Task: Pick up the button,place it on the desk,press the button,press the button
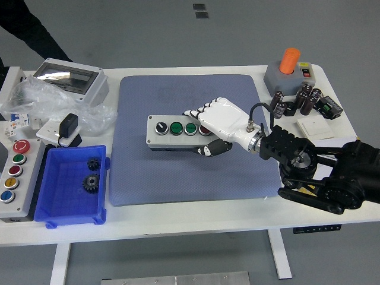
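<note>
Gripping the right end of the button box [173, 131], my right hand [217, 123] has its white fingers [199, 112] curled over the top and the thumb against the front face. That box lies flat on the blue mat [190, 172]; I count one black knob and two green buttons, a fourth partly hidden under my fingers. One blue bin [71, 209] holds two dark gears [91, 175]. A second button panel [13, 172] lies at the left edge.

mat [178, 178]: matt blue-grey, finely textured, looks like foam or cloth to you
button box [172, 132]: smooth grey plastic, on the mat
right hand [217, 122]: glossy white plastic shell
bin [65, 205]: shiny blue plastic, left of mat
</note>
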Tool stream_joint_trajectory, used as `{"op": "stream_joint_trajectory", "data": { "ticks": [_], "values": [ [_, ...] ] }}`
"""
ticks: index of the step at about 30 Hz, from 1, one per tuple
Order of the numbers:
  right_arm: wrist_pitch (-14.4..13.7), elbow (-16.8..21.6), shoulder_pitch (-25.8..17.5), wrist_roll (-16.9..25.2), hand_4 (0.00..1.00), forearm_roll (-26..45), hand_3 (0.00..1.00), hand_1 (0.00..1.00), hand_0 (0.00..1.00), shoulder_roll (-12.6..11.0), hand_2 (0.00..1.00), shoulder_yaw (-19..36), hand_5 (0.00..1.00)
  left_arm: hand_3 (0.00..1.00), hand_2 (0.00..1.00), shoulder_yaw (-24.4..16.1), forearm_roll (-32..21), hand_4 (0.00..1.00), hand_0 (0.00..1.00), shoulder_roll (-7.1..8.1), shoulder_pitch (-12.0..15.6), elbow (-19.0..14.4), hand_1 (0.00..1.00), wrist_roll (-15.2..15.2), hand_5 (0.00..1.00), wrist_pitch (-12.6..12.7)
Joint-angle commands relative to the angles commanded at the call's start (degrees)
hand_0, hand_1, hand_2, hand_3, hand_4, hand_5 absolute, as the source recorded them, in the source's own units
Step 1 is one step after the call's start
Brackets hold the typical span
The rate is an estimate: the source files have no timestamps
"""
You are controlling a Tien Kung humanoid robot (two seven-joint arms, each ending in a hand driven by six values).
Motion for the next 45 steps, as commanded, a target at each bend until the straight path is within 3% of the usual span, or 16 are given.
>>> {"op": "stream_joint_trajectory", "data": {
  "ticks": [7,8,13,14,19,20,25,26,37,38,43,44,45],
  "values": [
    [-1.07,-0.82,-1.38,2.43,0.116,3.23,0.582,0.602,0.528,0.41,0.485,0.17,0.002,0.587,0.551,0.38,-0.58,0.452,0.655,0.22,-0.29,0.00,0.604,-0.48,0.161,0.32],
    [-0.89,-0.89,-1.43,2.65,0.140,3.61,0.637,0.649,0.592,0.51,0.608,0.22,0.002,0.588,0.552,0.44,-0.68,0.451,0.656,0.28,-0.34,0.00,0.606,-0.52,0.163,0.35],
    [0.45,-1.20,-1.50,2.74,0.140,4.37,0.637,0.649,0.592,0.99,0.608,0.33,0.002,0.588,0.552,0.44,-0.74,0.451,0.656,0.52,-0.53,0.00,0.606,-0.61,0.163,0.41],
    [0.71,-1.22,-1.49,2.67,0.214,4.39,0.678,0.653,0.626,1.04,0.643,0.35,0.002,0.587,0.551,0.44,-0.76,0.451,0.656,0.54,-0.54,0.00,0.606,-0.63,0.163,0.41],
    [2.64,-1.60,-1.42,1.77,0.214,4.35,0.678,0.653,0.626,1.14,0.643,0.74,0.002,0.587,0.551,0.33,-0.78,0.451,0.656,0.55,-0.46,0.00,0.606,-0.60,0.163,0.39],
    [3.04,-1.71,-1.44,1.49,0.453,4.32,0.677,0.655,0.695,1.14,0.669,0.81,0.002,0.587,0.551,0.32,-0.76,0.450,0.655,0.56,-0.44,0.00,0.605,-0.62,0.163,0.41],
    [4.64,-2.22,-1.54,0.40,0.453,4.29,0.677,0.655,0.695,1.04,0.669,1.04,0.002,0.587,0.551,0.26,-0.71,0.450,0.655,0.54,-0.45,0.00,0.605,-0.65,0.163,0.43],
    [4.97,-2.30,-1.53,0.24,0.530,4.33,0.687,0.678,0.754,0.99,0.685,1.05,0.002,0.588,0.550,0.25,-0.71,0.450,0.655,0.54,-0.46,0.00,0.605,-0.65,0.162,0.41],
    [9.34,-2.62,-1.50,-1.83,0.550,4.20,0.714,0.696,0.756,0.75,0.730,0.95,0.002,0.588,0.551,0.09,-0.99,0.447,0.656,0.45,-0.40,0.00,0.604,-1.00,0.159,-0.07],
    [9.87,-2.64,-1.49,-2.07,0.568,4.15,0.802,0.711,0.766,0.73,0.778,0.97,0.002,0.587,0.551,0.06,-1.02,0.447,0.655,0.41,-0.39,0.00,0.604,-0.97,0.156,-0.17],
    [11.47,-2.76,-1.47,-2.89,0.568,3.83,0.802,0.711,0.766,0.65,0.778,1.09,0.002,0.587,0.551,0.03,-1.23,0.447,0.655,0.31,-0.34,0.00,0.604,-1.00,0.156,-0.44],
    [11.77,-2.78,-1.46,-3.06,0.598,3.78,0.918,0.743,0.777,0.65,0.842,1.10,0.002,0.587,0.551,0.02,-1.27,0.447,0.656,0.29,-0.32,0.00,0.604,-1.01,0.155,-0.49],
    [12.16,-2.82,-1.44,-3.23,0.598,3.75,0.918,0.743,0.777,0.64,0.842,1.11,0.002,0.587,0.551,-0.03,-1.30,0.447,0.656,0.26,-0.29,0.00,0.604,-1.00,0.155,-0.58]
  ]
}}
